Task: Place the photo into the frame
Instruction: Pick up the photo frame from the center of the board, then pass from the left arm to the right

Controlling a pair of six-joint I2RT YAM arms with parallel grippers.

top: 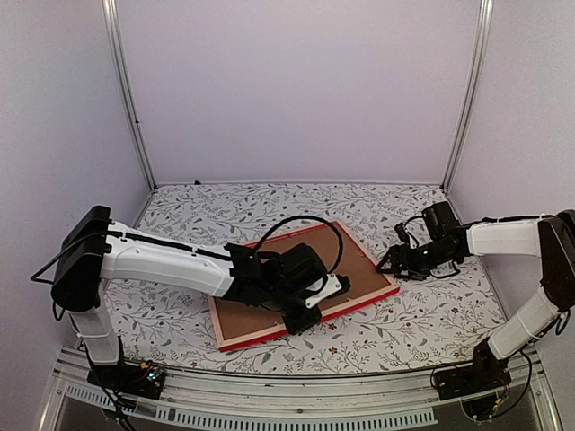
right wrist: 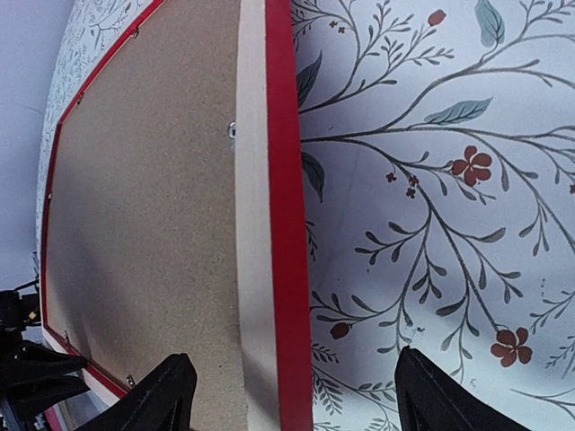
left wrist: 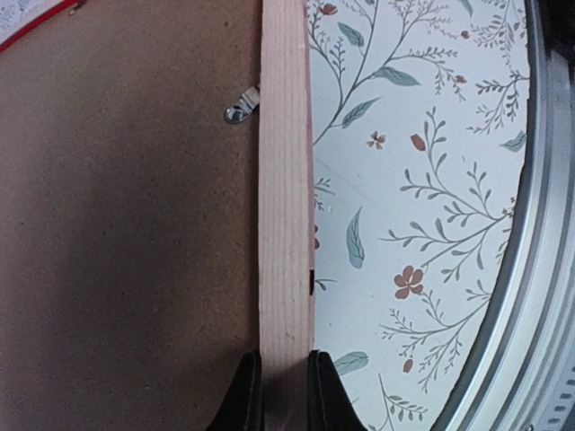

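The frame (top: 260, 338) lies back-up on the floral table, its red face edge and pale wood rail showing around a plain brown backing board (top: 355, 265). My left gripper (top: 301, 319) is at the near edge, with the jaws shut on the pale wood rail (left wrist: 285, 180). Its fingertips (left wrist: 247, 377) press both sides of the rail. My right gripper (top: 395, 265) is open at the frame's right end. Its jaws stand wide to either side of the red edge (right wrist: 286, 224) without touching it. The photo is out of view.
A small metal retaining tab (left wrist: 241, 108) sits on the backing board beside the rail, and another tab (right wrist: 232, 130) shows at the right end. A black cable (top: 314, 220) loops over the board. The table's metal front rail (top: 296, 395) runs close on the near side of the left gripper.
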